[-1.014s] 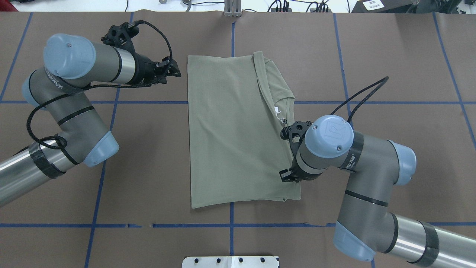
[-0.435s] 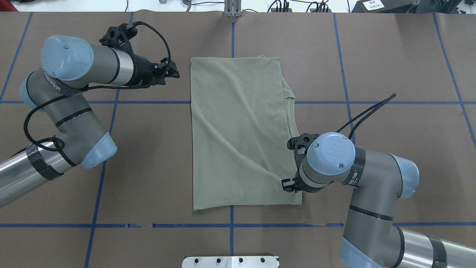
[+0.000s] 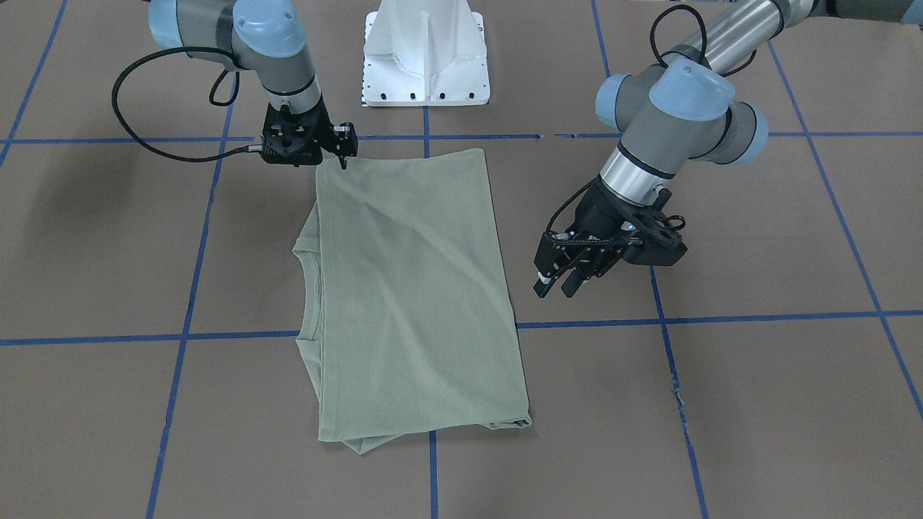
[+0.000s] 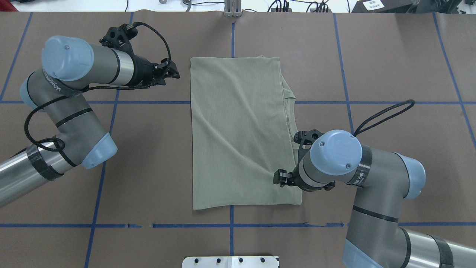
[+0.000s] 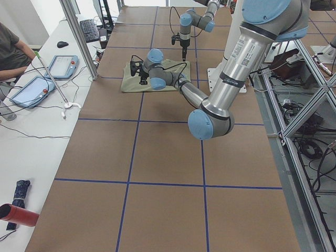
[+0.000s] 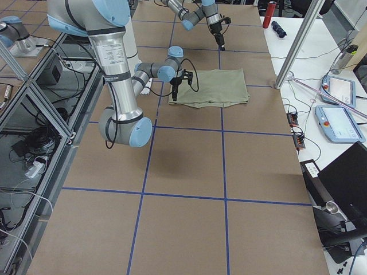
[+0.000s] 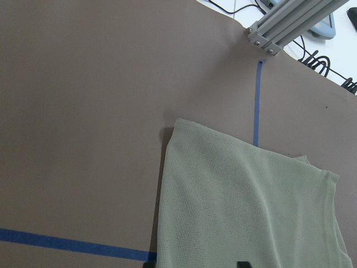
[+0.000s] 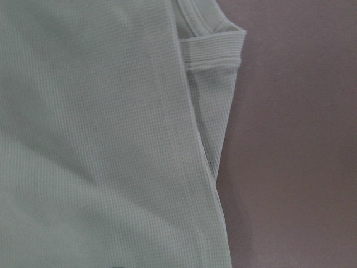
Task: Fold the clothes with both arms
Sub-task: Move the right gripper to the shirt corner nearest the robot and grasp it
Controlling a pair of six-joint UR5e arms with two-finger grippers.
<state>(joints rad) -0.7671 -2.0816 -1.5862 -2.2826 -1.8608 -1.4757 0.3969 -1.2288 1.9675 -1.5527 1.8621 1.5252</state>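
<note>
The sage-green shirt (image 4: 238, 130) lies flat on the brown table as a folded rectangle. Its neckline edge peeks out on the robot's right side (image 3: 306, 288). My left gripper (image 3: 555, 287) is open and empty. It hovers beside the shirt's far left corner (image 4: 176, 73), apart from the cloth. My right gripper (image 3: 344, 162) points down with its tip at the shirt's near right corner. In the overhead view it is hidden under the right arm's wrist (image 4: 334, 156). I cannot tell whether it pinches the cloth. The right wrist view shows cloth and table, seen from close up.
The white pedestal base (image 3: 425, 58) stands at the table's near edge. Blue tape lines (image 4: 148, 102) grid the brown table. An aluminium post (image 4: 233, 9) stands at the far edge. Beyond it is a bench with tablets (image 5: 31, 89) and a seated person (image 5: 10, 47).
My right gripper carried the shirt's upper layer to the robot's right and laid it flat over the collar and tag. The right wrist then shifted a little. The left arm barely moved.
</note>
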